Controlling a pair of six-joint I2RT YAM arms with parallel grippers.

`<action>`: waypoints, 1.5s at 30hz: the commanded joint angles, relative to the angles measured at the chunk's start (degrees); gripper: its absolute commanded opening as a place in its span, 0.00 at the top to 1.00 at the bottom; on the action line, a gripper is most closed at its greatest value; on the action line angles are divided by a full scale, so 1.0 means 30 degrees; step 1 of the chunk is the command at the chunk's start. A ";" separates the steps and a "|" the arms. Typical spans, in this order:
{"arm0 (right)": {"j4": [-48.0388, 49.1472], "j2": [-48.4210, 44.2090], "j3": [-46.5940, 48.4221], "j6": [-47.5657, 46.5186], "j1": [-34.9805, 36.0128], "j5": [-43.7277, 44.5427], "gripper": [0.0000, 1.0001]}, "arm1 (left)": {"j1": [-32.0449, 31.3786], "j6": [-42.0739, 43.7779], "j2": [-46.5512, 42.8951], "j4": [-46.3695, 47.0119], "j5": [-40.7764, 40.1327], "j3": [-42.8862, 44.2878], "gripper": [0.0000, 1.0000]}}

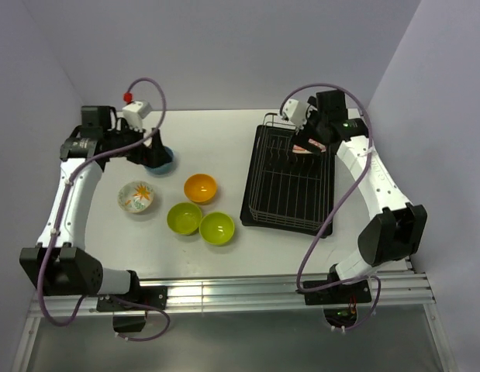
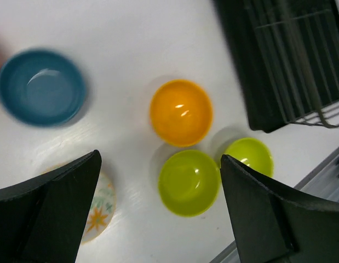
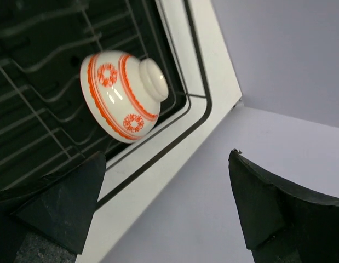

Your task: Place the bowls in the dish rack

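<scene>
Right claw [image 3: 166, 156]: wide apart, two blunt matte black fingers with nothing between them. Ahead of it, toward the finger on the view's left and clear of both, the patterned bowl [image 3: 125, 96]. Glossy white, round, ringed with orange-red bands and rosettes, tipped so that its small foot ring faces the view's right. Resting among the thin black wires of the dish rack [image 3: 38, 109], close to the rounded corner of the raised rim. Beyond that rim, a smooth white strip of table [image 3: 213, 71].

Left claw [image 2: 160, 156]: also spread wide, held above the table, gripping nothing. Just ahead of the gap, the orange bowl [image 2: 181, 112], smooth plastic with two bright glints inside. Below the gap, a lime green bowl [image 2: 189, 182]; touching or nearly touching it, beside the finger on the view's right, the second lime green bowl [image 2: 248, 156]. Partly hidden under the other finger, the cream bowl [image 2: 101, 211] with small orange and green star marks. Farther ahead on that same side, the blue bowl [image 2: 40, 87], blurred, round and deep. Far ahead on the right, one corner of the rack's black tray and wire grid.
</scene>
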 commanded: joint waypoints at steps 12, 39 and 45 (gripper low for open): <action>-0.5273 0.0173 0.6893 1.0258 0.0133 -0.9497 0.00 | 0.9541 0.6191 0.4541 -0.4152 -0.0734 -0.1566 0.15; -0.4834 -0.0178 0.6336 1.5476 0.1188 -1.1086 0.00 | 0.9572 0.3879 0.8936 0.2324 -0.1092 -0.4767 0.57; -0.2788 -0.1372 0.5641 1.4690 0.1275 -0.8336 0.00 | 0.9455 0.3469 0.9317 0.2910 -0.0858 -0.4884 0.71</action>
